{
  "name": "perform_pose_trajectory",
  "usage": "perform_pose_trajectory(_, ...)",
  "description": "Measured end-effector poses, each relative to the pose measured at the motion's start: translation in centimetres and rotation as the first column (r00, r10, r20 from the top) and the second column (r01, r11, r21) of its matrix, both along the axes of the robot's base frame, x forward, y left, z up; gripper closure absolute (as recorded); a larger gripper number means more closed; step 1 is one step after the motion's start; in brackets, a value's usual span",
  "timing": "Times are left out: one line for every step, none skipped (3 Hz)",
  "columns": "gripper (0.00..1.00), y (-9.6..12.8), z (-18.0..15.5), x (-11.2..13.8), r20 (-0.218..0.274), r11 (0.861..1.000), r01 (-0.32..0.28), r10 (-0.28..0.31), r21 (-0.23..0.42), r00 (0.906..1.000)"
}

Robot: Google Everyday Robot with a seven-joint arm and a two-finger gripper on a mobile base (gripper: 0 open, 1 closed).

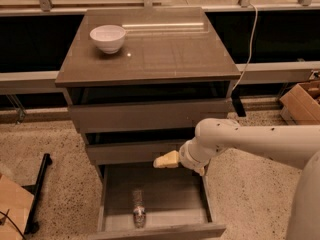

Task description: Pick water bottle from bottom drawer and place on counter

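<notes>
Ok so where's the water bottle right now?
In the camera view, the water bottle lies in the open bottom drawer, left of centre near its front wall. The gripper hangs over the drawer's rear, up and right of the bottle.

Three drawers [150, 115] sit under one tabletop [165, 59], and only the bottom drawer [155, 230] is pulled out. One water bottle [138, 210] lies in it. One white bowl [107, 38] stands on top. One arm [250, 141] carries one end effector [166, 160], hanging above the open drawer's back. Two cardboard boxes [302, 101] show, one at each side.
</notes>
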State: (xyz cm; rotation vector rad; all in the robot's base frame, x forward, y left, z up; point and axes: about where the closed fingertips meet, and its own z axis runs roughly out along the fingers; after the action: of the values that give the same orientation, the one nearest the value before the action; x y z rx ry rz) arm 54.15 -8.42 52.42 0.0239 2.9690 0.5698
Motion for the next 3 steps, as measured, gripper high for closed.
perform_pose_trajectory(0.0,0.8,-1.6,0.3,-0.024,0.997,0.04,-0.039,0.061,0.999)
perform_pose_trajectory(0.0,2.8,-4.8,1.6,0.002,0.966,0.101,-0.104,0.238,0.9946)
perform_pose_trajectory(0.0,4.5,-8.3,3.3,0.03,0.912,0.123,-0.146,0.392,0.9888)
